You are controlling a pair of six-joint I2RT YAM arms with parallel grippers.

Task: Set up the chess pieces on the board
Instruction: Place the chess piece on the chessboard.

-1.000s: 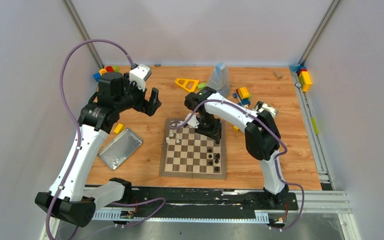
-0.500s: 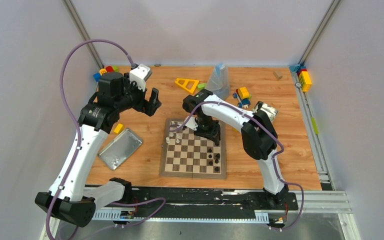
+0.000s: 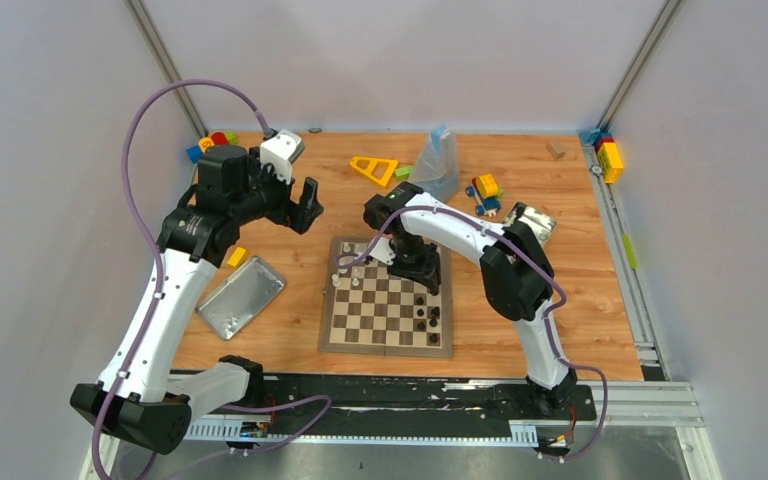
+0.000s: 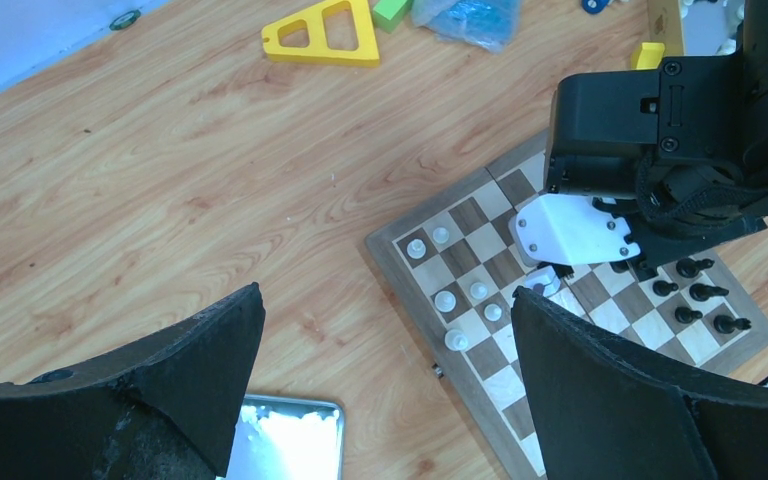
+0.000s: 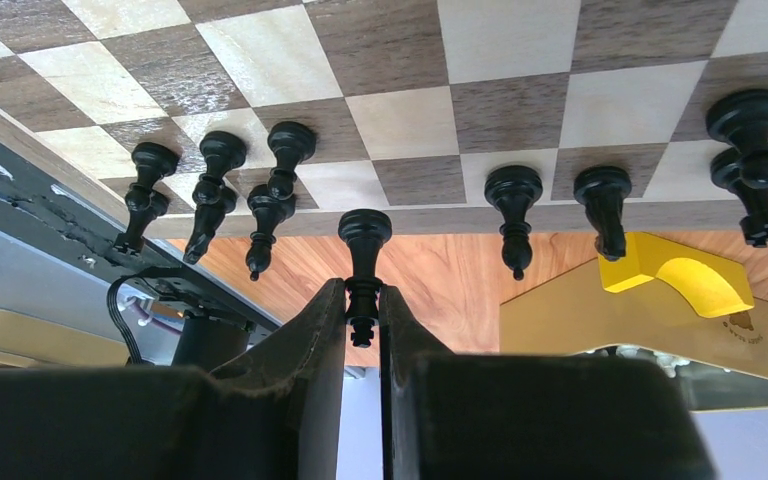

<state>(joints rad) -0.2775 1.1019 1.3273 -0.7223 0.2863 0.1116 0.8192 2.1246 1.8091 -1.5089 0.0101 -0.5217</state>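
Right arm bends down over the board, jaws pinching a black piece; left arm raised, jaws spread.

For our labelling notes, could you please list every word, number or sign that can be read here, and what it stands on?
No text can be read in any view.
Yellow arch block: a tiny stamped mark near its lower edge, too small to read.
Chessboard: no letters or numbers show on its border.
Black chess piece, shut in the right gripper: no marking shows.
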